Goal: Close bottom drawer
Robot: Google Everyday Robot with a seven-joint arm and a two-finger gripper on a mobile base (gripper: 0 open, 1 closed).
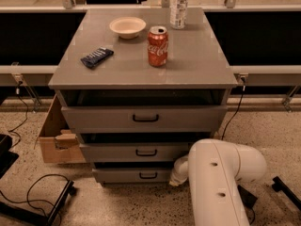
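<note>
The bottom drawer (131,174) is the narrowest grey front of three, with a small black loop handle (148,175). It stands a little pulled out, with a dark gap above it. My gripper (177,174) is at the right end of this drawer's front, low near the floor. It looks to be touching or right next to the front. My white arm (221,182) comes in from the lower right and hides the drawer's right end.
The middle drawer (136,152) and top drawer (143,118) also stand pulled out. On the cabinet top are a red soda can (157,46), a bowl (127,27), a dark snack packet (97,57) and a bottle (179,1). A cardboard box (54,140) and cables (33,192) lie at the left.
</note>
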